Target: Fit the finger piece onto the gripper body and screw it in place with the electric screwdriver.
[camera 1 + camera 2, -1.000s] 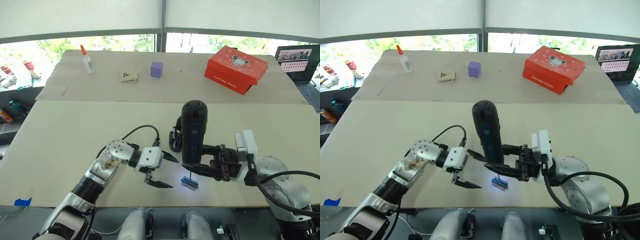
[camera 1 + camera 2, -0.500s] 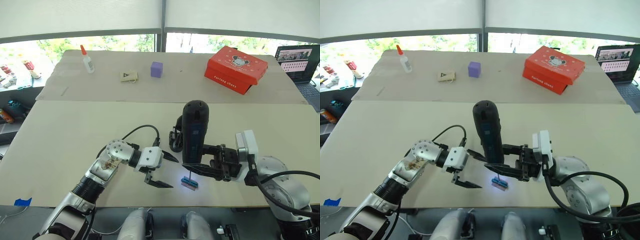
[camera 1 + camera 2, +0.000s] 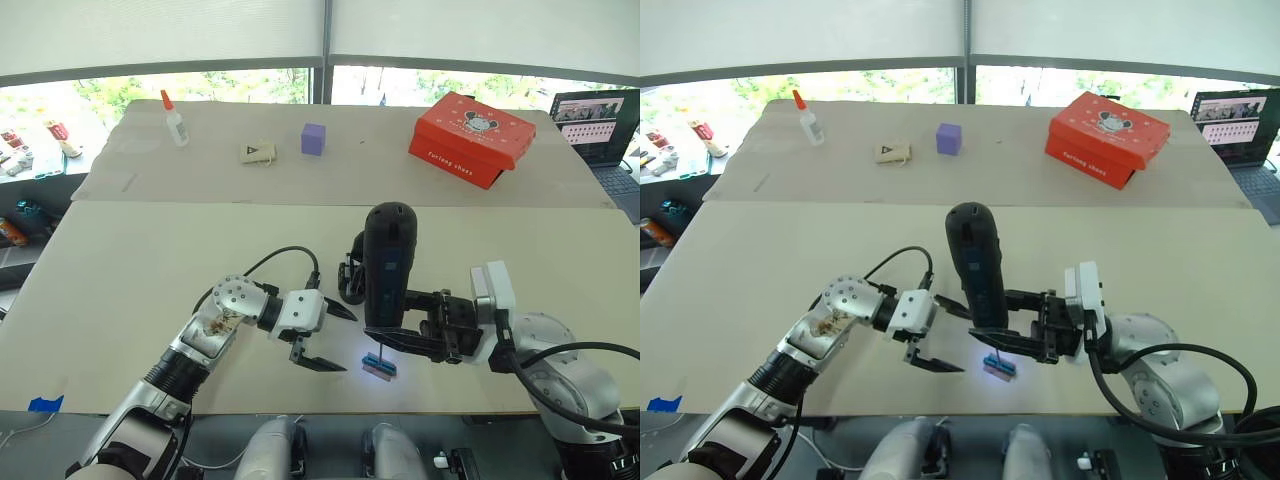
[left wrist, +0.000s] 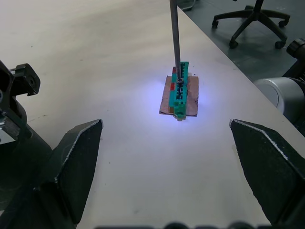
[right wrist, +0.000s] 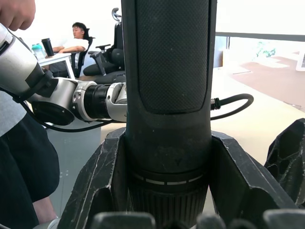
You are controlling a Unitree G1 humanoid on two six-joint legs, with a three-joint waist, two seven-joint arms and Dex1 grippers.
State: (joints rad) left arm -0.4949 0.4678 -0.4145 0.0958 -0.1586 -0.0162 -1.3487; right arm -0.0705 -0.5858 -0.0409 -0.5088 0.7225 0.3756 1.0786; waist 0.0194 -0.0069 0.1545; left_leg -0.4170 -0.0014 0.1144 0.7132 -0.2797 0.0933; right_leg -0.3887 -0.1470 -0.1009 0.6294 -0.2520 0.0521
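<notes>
My right gripper is shut on the electric screwdriver, a thick black cylinder held upright. Its thin metal bit points down onto a small green-and-dark block in a spot of bluish light near the table's front edge. The gripper body, a small black assembly, stands just behind the screwdriver and is partly hidden by it. My left gripper is open to the left of the block, with nothing between its fingers. The finger piece is out of view.
On the far board lie a red box, a purple cube, a tan card and a glue bottle. A laptop sits at the far right. A seated person shows in the right wrist view.
My left gripper has shifted slightly away from the table's front edge. The screwdriver and the right gripper have stayed where they were.
</notes>
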